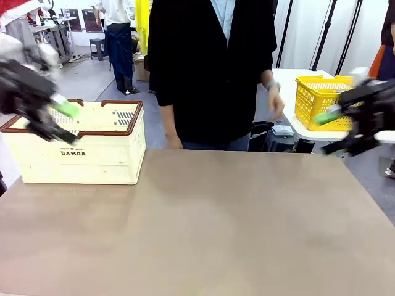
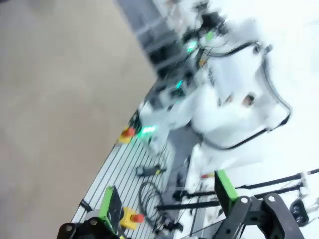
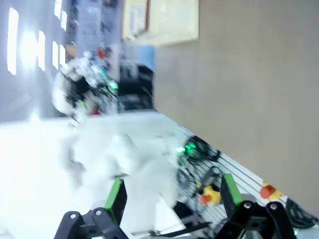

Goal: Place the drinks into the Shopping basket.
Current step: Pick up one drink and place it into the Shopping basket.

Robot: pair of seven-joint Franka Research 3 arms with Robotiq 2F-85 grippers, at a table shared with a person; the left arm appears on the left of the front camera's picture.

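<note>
A: Anything held?
B: No. Your left fingers [image 1: 66,109] and right fingers [image 1: 327,116] both gape wide, empty. The Shopping basket [image 1: 92,163] sits on the bench [image 1: 203,222] just behind the left ones, well apart from the right.

**Surroundings: Non-Task Items in View**

1. Counter [image 1: 203,228]: a flat grey-brown surface that spans the foreground.
2. Person [image 1: 210,68]: stands at the far edge of the counter, near centre, in a black jacket over a light blue shirt.
3. Yellow mesh basket [image 1: 316,102]: rests on a white table [image 1: 287,83] beyond the counter, to the right of the person.
4. Black tripod legs [image 1: 327,31]: rise behind the white table.
5. Second person [image 1: 118,43]: stands in the far left background in a white top and dark apron, near a dark stool [image 1: 97,46].
6. Ribbed grey platform [image 2: 112,172]: runs along the counter edge and carries a yellow box with a red button [image 2: 130,218] and a coil of black cable [image 2: 149,196]. The detail is blurred.
</note>
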